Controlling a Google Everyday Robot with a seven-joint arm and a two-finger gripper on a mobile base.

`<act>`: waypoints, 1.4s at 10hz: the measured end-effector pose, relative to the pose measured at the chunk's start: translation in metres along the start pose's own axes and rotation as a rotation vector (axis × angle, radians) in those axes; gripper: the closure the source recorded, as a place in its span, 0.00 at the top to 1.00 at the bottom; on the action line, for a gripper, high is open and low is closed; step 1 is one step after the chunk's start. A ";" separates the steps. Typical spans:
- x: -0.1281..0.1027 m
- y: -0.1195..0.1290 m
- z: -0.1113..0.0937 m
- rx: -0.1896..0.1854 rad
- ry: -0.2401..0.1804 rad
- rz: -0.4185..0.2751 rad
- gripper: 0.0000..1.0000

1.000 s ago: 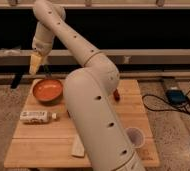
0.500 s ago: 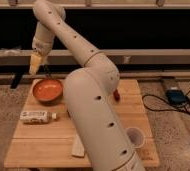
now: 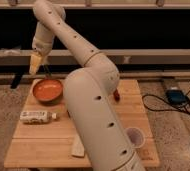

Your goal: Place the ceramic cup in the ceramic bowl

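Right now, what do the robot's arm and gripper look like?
The arm is thick, smooth and off-white. It is built of rounded tube sections with bulging joints, each dotted with rows of small dark holes. No loose cables show on it. The gripper, at its far end near the far rim of the bowl, is a pale yellowish piece tapering downward.

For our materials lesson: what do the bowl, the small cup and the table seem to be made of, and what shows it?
The ceramic bowl looks like glazed pottery: smooth orange inside, darker rim. The ceramic cup is probably glazed ceramic, white with a pale pinkish inside, though plastic cannot be excluded. The table looks like light wood with board seams. The gripper hangs above the bowl's far edge.
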 end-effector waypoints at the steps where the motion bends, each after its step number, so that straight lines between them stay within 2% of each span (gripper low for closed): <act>1: 0.000 0.000 0.000 0.000 0.000 0.000 0.69; 8: 0.000 0.000 0.000 0.000 0.000 0.000 0.69; 10: 0.001 0.001 0.001 0.010 0.014 -0.010 0.69; 12: 0.009 0.020 0.009 0.072 0.088 -0.061 0.69; 14: 0.028 0.034 0.011 0.128 0.134 -0.064 0.69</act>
